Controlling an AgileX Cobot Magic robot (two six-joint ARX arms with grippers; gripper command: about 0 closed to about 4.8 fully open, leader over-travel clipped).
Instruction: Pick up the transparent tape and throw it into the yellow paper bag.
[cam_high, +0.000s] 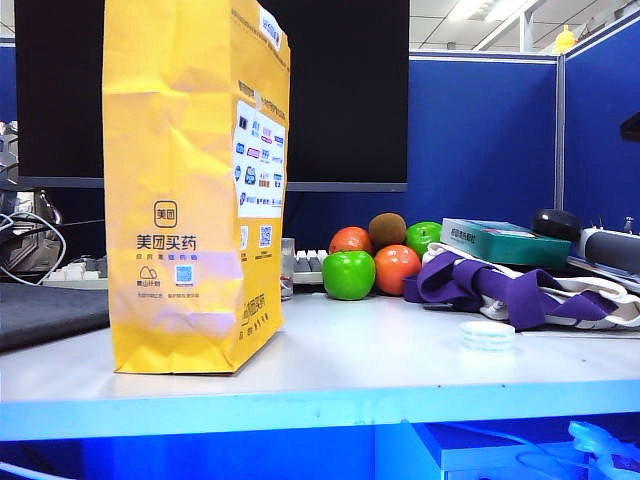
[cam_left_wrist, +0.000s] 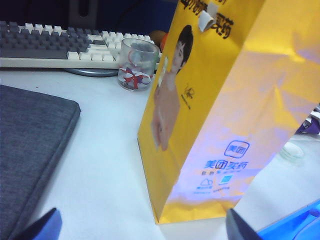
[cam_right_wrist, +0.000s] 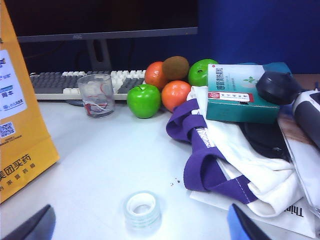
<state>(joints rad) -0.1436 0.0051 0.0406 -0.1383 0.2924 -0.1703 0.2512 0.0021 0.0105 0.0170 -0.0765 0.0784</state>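
The transparent tape (cam_right_wrist: 142, 208) is a small, low, round roll, whitish and translucent with a pale bluish tint, lying flat on the white worktop (cam_right_wrist: 100, 160), hollow core facing up. It sits just beside the purple-and-white cloth bag (cam_right_wrist: 220, 155) and well apart from the yellow paper bag (cam_high: 195, 190), which stands upright, tall and creased, with dark characters, QR codes and a white label panel on its side.

Only a bit of the right arm appears in the exterior view. The right gripper (cam_right_wrist: 140, 227) is held low over the worktop, near the tape and pointed toward it; its dark fingertips (cam_right_wrist: 35, 225) stand wide apart, released, nothing grasped. The left gripper (cam_left_wrist: 142, 227) faces the base of the yellow bag, fingertips (cam_left_wrist: 42, 225) likewise spread and empty, touching nothing.
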